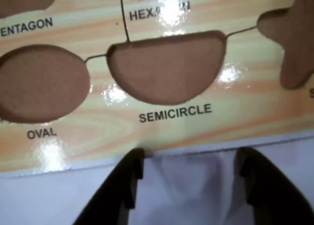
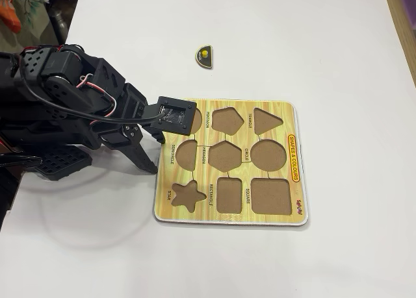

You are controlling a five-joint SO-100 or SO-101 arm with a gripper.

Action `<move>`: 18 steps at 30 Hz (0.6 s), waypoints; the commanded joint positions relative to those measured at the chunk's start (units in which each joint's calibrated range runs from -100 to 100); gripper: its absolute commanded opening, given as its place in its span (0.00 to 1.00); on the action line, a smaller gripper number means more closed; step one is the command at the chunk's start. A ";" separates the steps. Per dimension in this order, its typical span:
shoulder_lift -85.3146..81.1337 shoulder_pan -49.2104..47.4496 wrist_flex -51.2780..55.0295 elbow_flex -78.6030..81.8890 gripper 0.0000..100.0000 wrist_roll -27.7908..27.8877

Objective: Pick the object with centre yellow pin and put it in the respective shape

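The semicircle piece [image 2: 205, 55], dark with a yellow centre pin, lies on the white table beyond the board, apart from the arm; it is out of the wrist view. The wooden shape board [image 2: 294, 130] has several empty cut-outs. Its semicircle slot [image 1: 167, 68] sits near the board's left edge in the fixed view [image 2: 186, 154]. My gripper [image 1: 191, 159] is open and empty, fingertips down at the white table just off that board edge, in line with the semicircle slot. In the fixed view the gripper [image 2: 151, 160] is at the board's left side.
Oval slot [image 1: 41, 83] and star slot [image 1: 294, 38] flank the semicircle slot; labels read OVAL, SEMICIRCLE, HEXAGON, PENTAGON. The black arm [image 2: 71, 97] fills the left of the fixed view. White table [image 2: 325, 45] surrounds the board.
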 commanded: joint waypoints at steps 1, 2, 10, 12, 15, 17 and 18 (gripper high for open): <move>0.71 -0.24 1.07 0.36 0.22 0.21; 0.71 -0.24 1.07 0.36 0.22 0.21; 1.79 -0.43 0.47 -0.54 0.22 -0.37; 3.38 -0.43 1.07 -3.15 0.22 -0.37; 8.91 -0.43 1.07 -7.64 0.22 -0.37; 13.59 -0.43 1.07 -11.33 0.22 -0.37; 16.02 -0.43 1.07 -13.22 0.22 -0.37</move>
